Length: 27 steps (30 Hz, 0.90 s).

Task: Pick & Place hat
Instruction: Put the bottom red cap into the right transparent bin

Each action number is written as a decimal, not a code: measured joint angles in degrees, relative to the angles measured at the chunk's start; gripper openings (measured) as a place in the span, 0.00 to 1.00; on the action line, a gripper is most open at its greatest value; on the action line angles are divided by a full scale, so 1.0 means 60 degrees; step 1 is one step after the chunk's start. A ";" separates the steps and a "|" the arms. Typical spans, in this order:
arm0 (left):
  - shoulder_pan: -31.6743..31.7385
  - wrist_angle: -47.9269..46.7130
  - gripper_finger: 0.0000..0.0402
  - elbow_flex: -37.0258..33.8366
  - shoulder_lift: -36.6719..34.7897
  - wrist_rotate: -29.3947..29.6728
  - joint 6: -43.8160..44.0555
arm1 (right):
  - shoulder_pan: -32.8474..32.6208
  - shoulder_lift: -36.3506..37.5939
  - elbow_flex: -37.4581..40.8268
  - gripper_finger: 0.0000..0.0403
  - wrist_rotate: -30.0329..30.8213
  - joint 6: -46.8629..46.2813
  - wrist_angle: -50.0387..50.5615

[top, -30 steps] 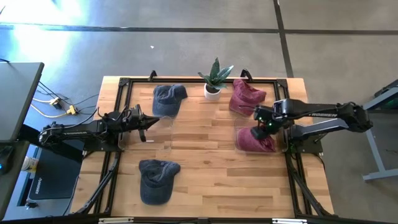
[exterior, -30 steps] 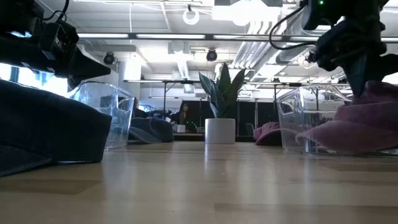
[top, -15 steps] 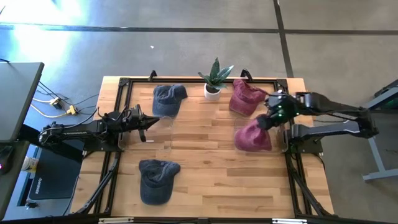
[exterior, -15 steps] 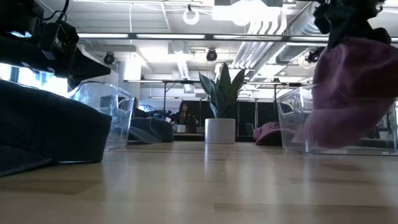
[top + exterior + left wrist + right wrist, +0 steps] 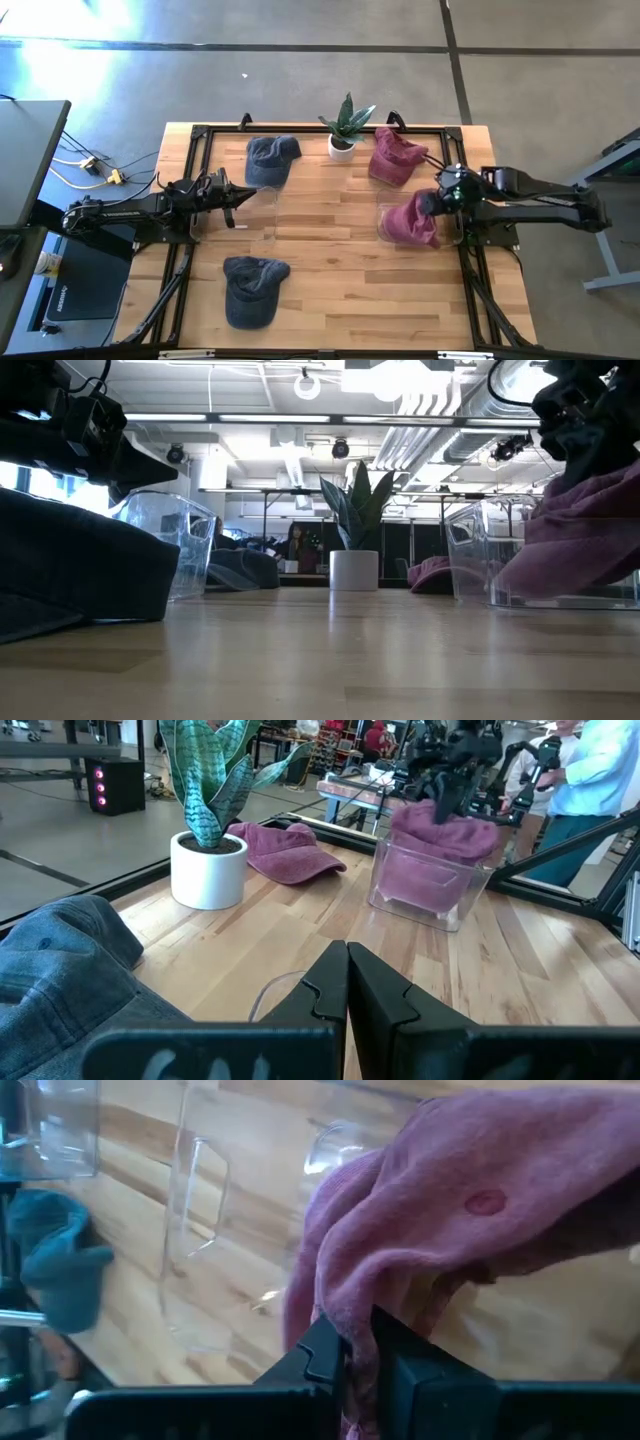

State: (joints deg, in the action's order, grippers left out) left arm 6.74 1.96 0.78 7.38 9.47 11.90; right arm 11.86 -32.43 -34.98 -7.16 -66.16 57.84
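At three o'clock on the table, right gripper [image 5: 440,197] clamps the maroon hat [image 5: 412,217], which hangs toward seven o'clock over the clear bin [image 5: 384,226]; left gripper [image 5: 247,193] waits closed, well apart.

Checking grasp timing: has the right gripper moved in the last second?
Yes. In the high view the right gripper has turned while staying nearly in place, fingers pinching the maroon hat.
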 joint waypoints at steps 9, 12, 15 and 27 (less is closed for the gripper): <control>0.0000 -0.0003 0.00 0.0000 0.0000 0.0000 0.0001 | 0.0000 -0.0016 -0.1090 0.11 0.1583 0.2127 0.0602; 0.0000 -0.0002 0.00 0.0000 0.0000 0.0000 -0.0001 | 0.0002 -0.0111 -0.1300 0.12 0.1703 0.2632 0.1584; 0.0000 0.0000 0.00 0.0000 0.0000 0.0003 0.0001 | 0.0001 -0.0111 -0.1490 0.18 0.1709 0.2968 0.2190; 0.0000 0.0000 0.00 0.0000 0.0000 0.0002 -0.0001 | 0.0004 -0.0614 -0.3730 0.37 0.0531 0.4032 0.2409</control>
State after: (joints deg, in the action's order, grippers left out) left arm 6.74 1.96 0.78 7.38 9.49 11.89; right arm 11.88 -36.12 -57.36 -3.97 -41.97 72.29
